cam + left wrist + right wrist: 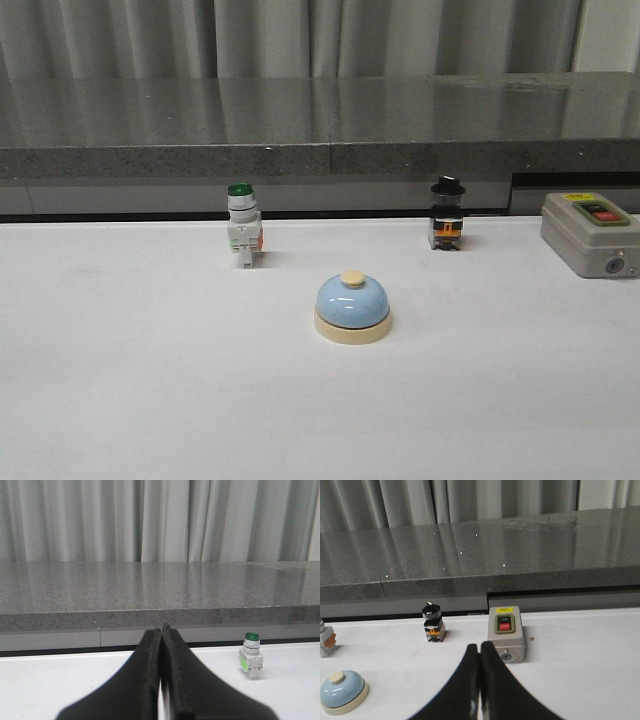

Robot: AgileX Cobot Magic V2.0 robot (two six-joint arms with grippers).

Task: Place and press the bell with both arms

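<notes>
A long grey counter (320, 125) runs behind the white table (130, 380), with pale curtains (300, 35) hanging beyond it. Both grippers, left (161, 630) and right (479, 647), have their black fingers pressed together on nothing, well above the table. The grey box (590, 233) sits at the far right, the blue bell (352, 307) stands free near the middle, and behind it are a green-capped switch (243, 225) and what looks like a black-knobbed one (446, 214).
</notes>
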